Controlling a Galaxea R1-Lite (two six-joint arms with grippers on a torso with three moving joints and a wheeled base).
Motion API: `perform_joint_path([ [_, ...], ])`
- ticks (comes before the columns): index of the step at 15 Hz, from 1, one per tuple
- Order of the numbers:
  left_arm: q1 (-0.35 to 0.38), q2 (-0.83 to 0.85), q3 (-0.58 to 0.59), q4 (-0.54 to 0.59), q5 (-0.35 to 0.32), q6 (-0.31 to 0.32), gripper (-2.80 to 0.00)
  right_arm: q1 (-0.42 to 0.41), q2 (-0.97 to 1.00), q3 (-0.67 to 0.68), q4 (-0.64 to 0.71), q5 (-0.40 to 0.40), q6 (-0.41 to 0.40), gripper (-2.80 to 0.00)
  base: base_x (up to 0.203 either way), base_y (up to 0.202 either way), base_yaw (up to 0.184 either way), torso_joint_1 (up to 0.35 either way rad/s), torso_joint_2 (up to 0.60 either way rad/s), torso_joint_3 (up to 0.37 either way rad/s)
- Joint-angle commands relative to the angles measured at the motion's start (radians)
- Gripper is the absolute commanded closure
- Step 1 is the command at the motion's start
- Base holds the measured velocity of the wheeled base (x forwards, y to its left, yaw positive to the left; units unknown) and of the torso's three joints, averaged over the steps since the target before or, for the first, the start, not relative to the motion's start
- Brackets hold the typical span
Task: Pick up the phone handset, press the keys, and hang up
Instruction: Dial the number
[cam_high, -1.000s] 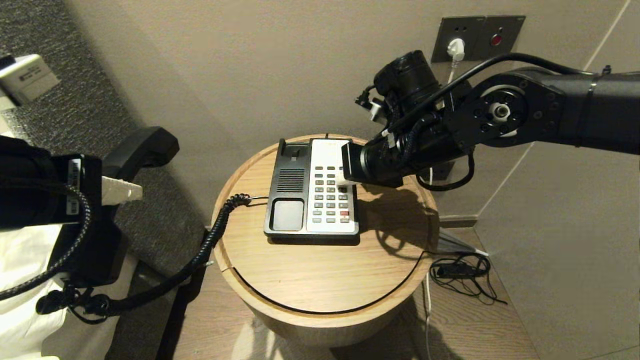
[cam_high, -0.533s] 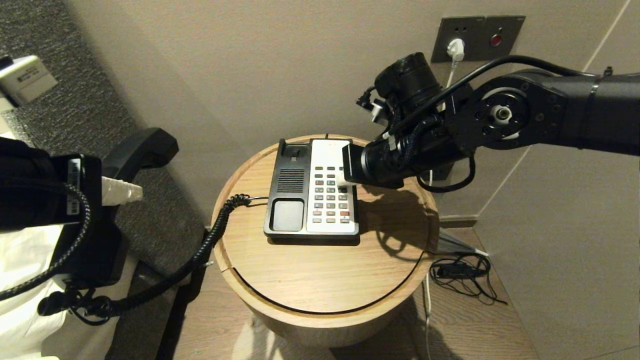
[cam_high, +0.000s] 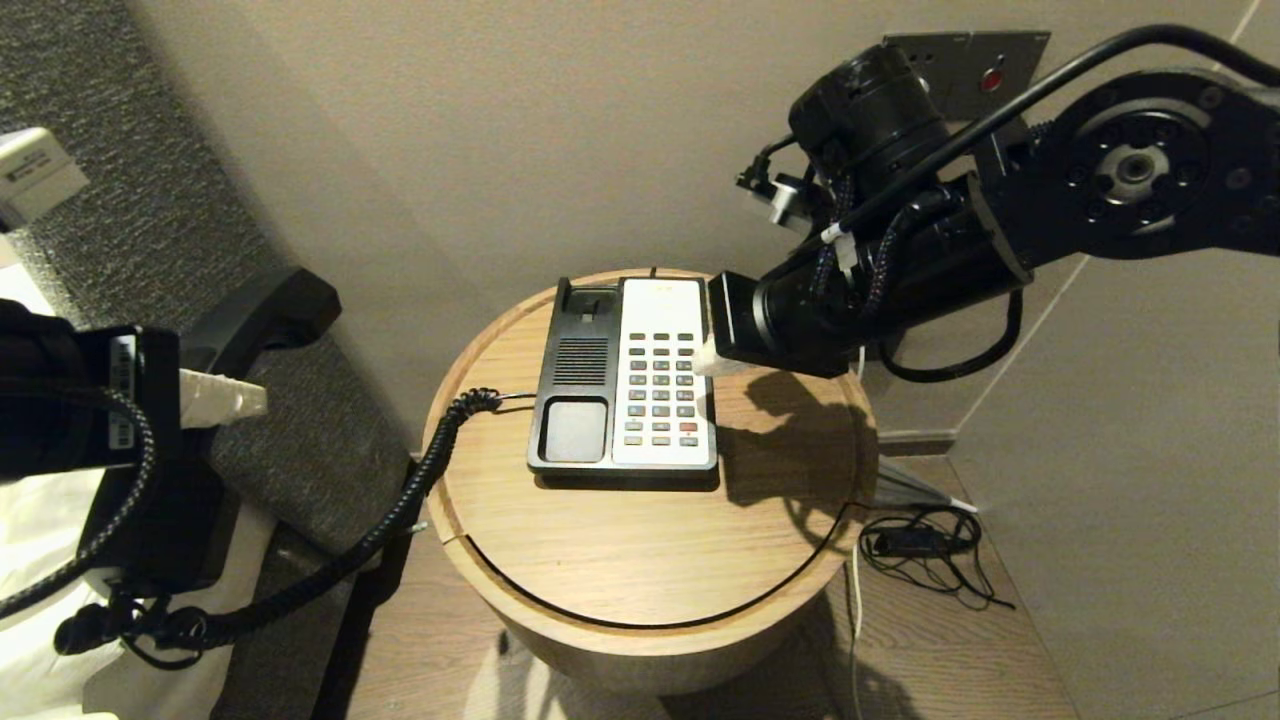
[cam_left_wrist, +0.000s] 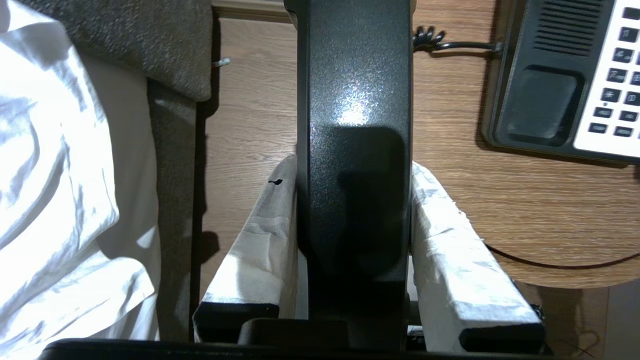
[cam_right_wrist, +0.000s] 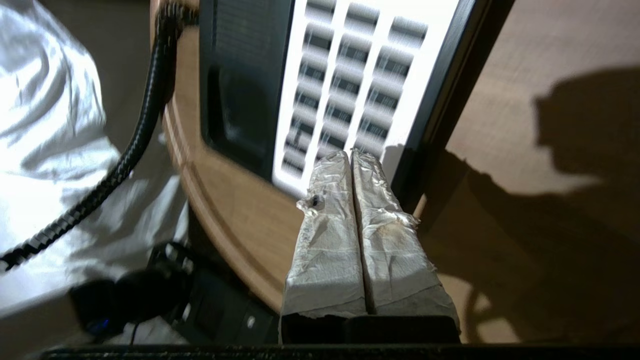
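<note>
- The left gripper (cam_left_wrist: 352, 235) is clamped on the black handset (cam_left_wrist: 352, 125), holding it off the table's left side, above the bed edge.
- The handset's coiled cord (cam_high: 400, 510) runs from the phone base (cam_high: 625, 380) down over the table (cam_high: 640, 560) rim.
- The right gripper (cam_right_wrist: 350, 165) has its fingers pressed together, holding nothing, tips just above the keypad's (cam_high: 660, 385) right edge.
- The empty cradle (cam_high: 578, 385) lies on the base's left half, well to the right of the handset; its long axis runs front to back.
- Hanging up likely falls to the left arm, the one carrying the handset; it must line up lengthwise with the cradle.
</note>
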Motion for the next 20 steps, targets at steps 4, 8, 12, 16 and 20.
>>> perform_joint_path([
  [4, 0.019, -0.021, 0.025, 0.006, -0.01, -0.003, 0.0, 0.028, -0.01, 0.04, 0.047, 0.008, 0.025, 0.0, 0.0, 0.0, 0.0, 0.0, 0.0, 0.0],
  [8, 0.023, -0.019, 0.035, 0.006, -0.013, -0.009, 0.0, 0.028, 0.018, 0.065, 0.051, 0.007, 0.018, 0.0, 0.0, 0.0, 0.0, 0.0, 0.0, 0.0],
  [12, 0.025, -0.018, 0.05, 0.004, -0.013, -0.016, 0.0, 0.046, 0.033, 0.051, 0.048, 0.01, 0.023, 0.0, 0.0, 0.0, 0.0, 0.0, 0.0, 0.0],
  [16, 0.025, -0.016, 0.056, 0.002, -0.013, -0.023, 0.0, 0.053, 0.044, 0.049, 0.046, 0.008, 0.022, 0.0, 0.0, 0.0, 0.0, 0.0, 0.0, 0.0],
  [20, 0.025, -0.018, 0.058, 0.002, -0.013, -0.023, 0.0, 0.053, 0.057, 0.049, 0.042, 0.007, 0.014, 0.0, 0.0, 0.0, 0.0, 0.0, 0.0, 0.0],
])
